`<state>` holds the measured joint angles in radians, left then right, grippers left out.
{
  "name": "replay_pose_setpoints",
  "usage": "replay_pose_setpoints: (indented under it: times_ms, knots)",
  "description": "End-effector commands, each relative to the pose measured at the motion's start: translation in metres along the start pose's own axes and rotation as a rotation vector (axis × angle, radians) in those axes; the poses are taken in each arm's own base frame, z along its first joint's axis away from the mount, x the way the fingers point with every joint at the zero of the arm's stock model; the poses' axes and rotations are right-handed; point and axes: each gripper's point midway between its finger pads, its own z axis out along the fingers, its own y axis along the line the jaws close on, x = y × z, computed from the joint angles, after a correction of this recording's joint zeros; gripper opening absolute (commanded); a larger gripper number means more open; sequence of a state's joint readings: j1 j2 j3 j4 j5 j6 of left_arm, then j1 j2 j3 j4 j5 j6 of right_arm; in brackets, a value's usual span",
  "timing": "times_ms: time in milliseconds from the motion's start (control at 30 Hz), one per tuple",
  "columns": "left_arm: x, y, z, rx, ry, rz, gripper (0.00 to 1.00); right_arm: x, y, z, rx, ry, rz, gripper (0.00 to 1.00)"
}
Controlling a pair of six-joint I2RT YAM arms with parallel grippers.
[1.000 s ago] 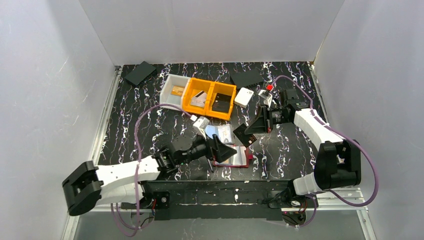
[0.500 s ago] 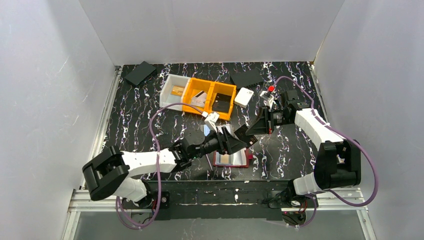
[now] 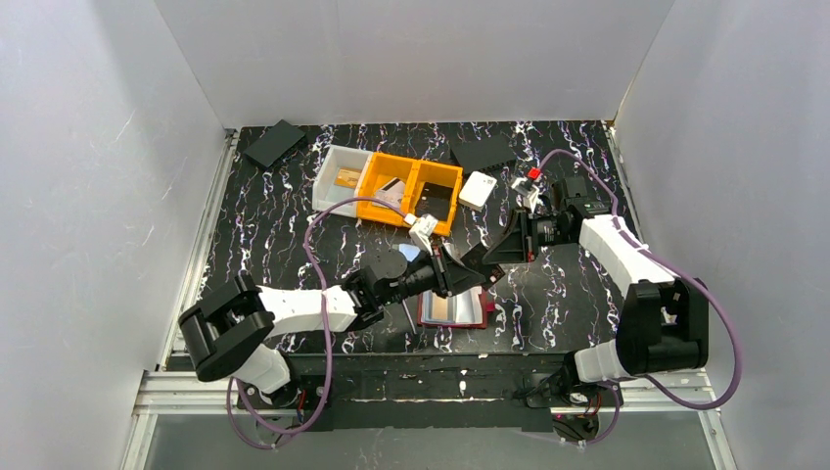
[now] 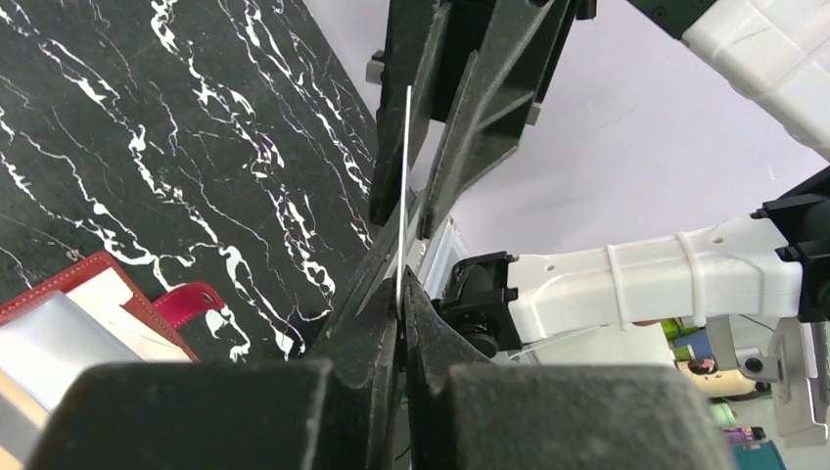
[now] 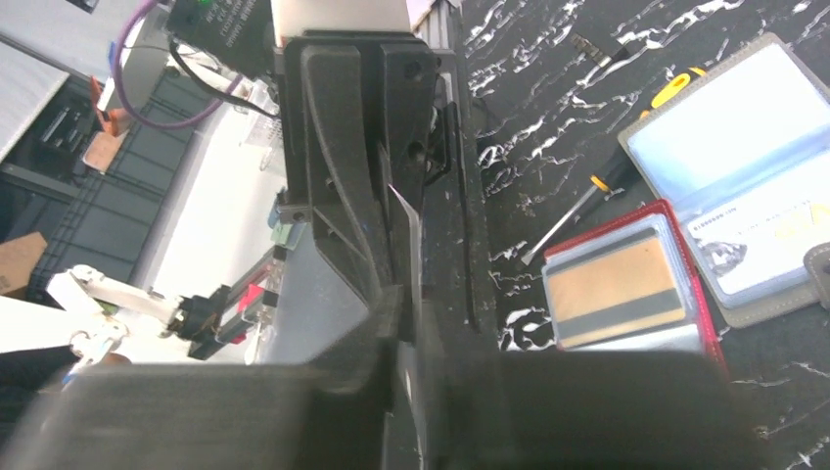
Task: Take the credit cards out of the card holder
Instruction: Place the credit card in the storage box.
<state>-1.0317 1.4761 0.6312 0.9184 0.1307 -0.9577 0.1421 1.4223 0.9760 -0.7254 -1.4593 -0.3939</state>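
Card (image 4: 404, 176) stands edge-on in mid-air near the holder (image 3: 453, 309), pinched by left gripper (image 4: 399, 292); whether right gripper (image 5: 409, 304) grips it I cannot tell. Thin edge pinch could slip, dropping it.

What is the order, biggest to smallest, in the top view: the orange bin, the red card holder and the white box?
1. orange bin
2. red card holder
3. white box
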Motion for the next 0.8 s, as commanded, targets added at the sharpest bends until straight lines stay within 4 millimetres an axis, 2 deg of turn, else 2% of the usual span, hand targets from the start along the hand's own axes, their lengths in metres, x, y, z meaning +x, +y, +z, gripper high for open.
replay_pose_setpoints:
  times_ms: [0, 133, 233, 367, 467, 600, 767]
  knots:
    - [-0.016, -0.010, -0.011, 0.085, 0.022, 0.036, 0.00, -0.004, 0.004, -0.001, 0.043, 0.004, -0.040, 0.35]
    - [0.001, 0.006, -0.039, 0.088, 0.226, 0.002, 0.00, -0.009, 0.004, -0.003, 0.102, 0.004, -0.100, 0.63]
    - [0.009, 0.009, -0.068, 0.105, 0.423, -0.020, 0.00, -0.011, 0.010, -0.004, 0.118, 0.010, -0.157, 0.74]
    - [0.013, 0.007, -0.109, 0.042, 0.674, 0.133, 0.00, -0.010, 0.008, -0.001, 0.133, 0.057, -0.174, 0.74]
    - [0.012, -0.011, -0.134, 0.040, 0.861, 0.157, 0.00, 0.002, 0.011, 0.012, 0.108, 0.185, -0.219, 0.73]
    - [0.008, -0.021, -0.139, 0.086, 0.991, 0.164, 0.00, 0.008, 0.020, 0.019, 0.035, 0.260, -0.259, 0.76]
    - [0.009, -0.025, -0.125, 0.114, 1.032, 0.171, 0.00, 0.003, 0.030, 0.025, -0.032, 0.240, -0.263, 0.75]
